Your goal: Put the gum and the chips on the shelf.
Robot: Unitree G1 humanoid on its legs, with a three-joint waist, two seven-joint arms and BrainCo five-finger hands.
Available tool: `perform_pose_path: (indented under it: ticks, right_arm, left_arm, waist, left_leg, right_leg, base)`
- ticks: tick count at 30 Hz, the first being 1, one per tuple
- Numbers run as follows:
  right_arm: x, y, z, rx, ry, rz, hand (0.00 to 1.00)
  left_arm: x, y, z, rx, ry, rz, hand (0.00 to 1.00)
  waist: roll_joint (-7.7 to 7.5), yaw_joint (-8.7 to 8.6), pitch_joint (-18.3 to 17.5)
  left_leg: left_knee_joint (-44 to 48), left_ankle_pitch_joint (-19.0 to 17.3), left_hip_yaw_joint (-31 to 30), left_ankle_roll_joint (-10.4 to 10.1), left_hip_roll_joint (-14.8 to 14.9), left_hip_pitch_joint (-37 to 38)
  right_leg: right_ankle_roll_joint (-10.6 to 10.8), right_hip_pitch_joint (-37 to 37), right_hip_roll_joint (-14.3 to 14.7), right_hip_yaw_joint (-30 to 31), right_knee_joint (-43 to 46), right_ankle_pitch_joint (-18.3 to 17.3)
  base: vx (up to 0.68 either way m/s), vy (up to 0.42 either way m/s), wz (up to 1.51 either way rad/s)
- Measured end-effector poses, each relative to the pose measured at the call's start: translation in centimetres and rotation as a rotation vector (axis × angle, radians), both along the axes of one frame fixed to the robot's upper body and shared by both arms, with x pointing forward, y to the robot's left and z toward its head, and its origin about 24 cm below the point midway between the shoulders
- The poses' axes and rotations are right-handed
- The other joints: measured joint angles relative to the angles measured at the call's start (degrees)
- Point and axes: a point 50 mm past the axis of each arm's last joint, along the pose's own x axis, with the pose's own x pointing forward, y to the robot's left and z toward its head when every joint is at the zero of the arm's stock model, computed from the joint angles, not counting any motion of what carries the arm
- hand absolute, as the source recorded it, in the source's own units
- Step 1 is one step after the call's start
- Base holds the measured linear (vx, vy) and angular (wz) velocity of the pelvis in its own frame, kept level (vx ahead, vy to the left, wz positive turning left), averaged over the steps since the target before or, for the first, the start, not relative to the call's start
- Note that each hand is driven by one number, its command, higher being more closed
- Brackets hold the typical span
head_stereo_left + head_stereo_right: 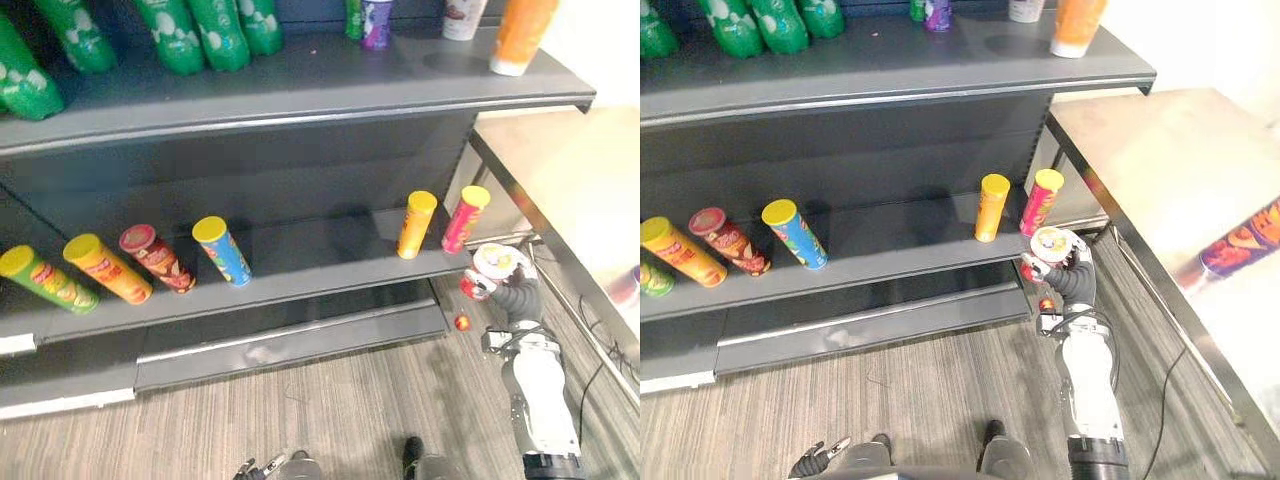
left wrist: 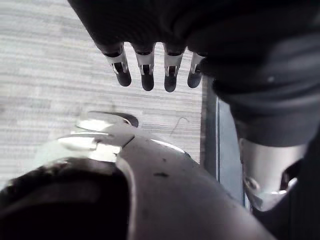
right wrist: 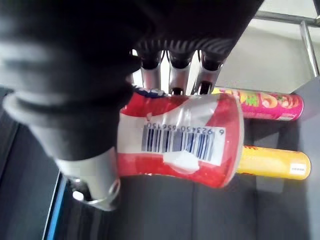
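Observation:
My right hand (image 1: 1072, 278) is shut on a red gum jar with a white lid (image 1: 1050, 248), held just off the front right corner of the middle shelf (image 1: 900, 262). In the right wrist view the fingers (image 3: 172, 70) curl over the jar (image 3: 180, 140), barcode side up, with the pink can (image 3: 265, 105) and the yellow can (image 3: 272, 162) standing on the shelf right behind it. My left hand (image 2: 145, 70) hangs low over the floor with straight fingers and holds nothing; it also shows at the bottom edge (image 1: 255, 468).
Green (image 1: 45, 278), orange (image 1: 105, 268), red (image 1: 155, 257) and blue (image 1: 222, 250) chips cans lean on the middle shelf's left half. Green bottles (image 1: 190, 35), cups and an orange bottle (image 1: 520, 35) stand on the top shelf. A steel table (image 1: 1160, 150) with a can (image 1: 1240, 245) lies to the right.

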Motion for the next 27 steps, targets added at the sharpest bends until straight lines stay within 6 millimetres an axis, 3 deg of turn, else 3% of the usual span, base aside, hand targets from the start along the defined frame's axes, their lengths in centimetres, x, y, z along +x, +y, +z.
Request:
perform_pose_path:
  ticks: [4, 8, 15, 27]
  right_arm:
    - [0.0, 0.2, -0.1, 0.007, 0.005, 0.012, 1.00]
    - [-0.4, -0.2, -0.4, 0.008, 0.018, -0.007, 1.00]
    - [-0.1, 0.0, -0.2, 0.009, 0.014, 0.000, 1.00]
    - [3.5, 1.5, 6.7, -0.057, -0.230, 0.108, 1.00]
  left_arm:
    - [-0.1, -0.4, -0.1, -0.013, 0.002, 0.018, 0.00]
    - [-0.1, -0.5, -0.1, -0.014, 0.002, 0.022, 0.00]
    - [-0.9, -0.5, -0.2, -0.008, 0.025, 0.018, 0.00]
    - [-1.0, -0.5, -0.3, -0.005, 0.032, 0.004, 0.00]
  waist:
    - [1.15, 0.07, -0.6]
    - [1.61, 0.07, -1.3]
    - [1.58, 0.24, -2.4]
    - [1.12, 0.89, -3.9]
  left_leg:
    - [-4.1, 3.2, -3.0, -0.3, 0.4, -0.7]
    - [-5.3, 5.5, 0.1, 0.6, -0.6, -1.5]
    - [-7.9, 6.5, 2.1, 0.4, -1.5, 1.0]
    - [-10.7, 7.5, 3.6, 0.7, -1.7, 1.1]
  right_leg:
    - [-0.2, 1.3, 0.2, -4.7, -1.6, -0.1]
    - [0.6, 3.7, -1.3, -8.0, -4.1, 0.4]
    - [1.7, 5.6, -1.8, -7.7, -6.5, 1.4]
    - [1.5, 4.8, -0.7, -6.0, -8.4, 2.8]
  base:
    - [0.03, -0.086, 0.53]
    - [0.03, 0.022, 0.49]
    - [0.03, 0.024, 0.00]
    - [0.00, 0.000, -0.05]
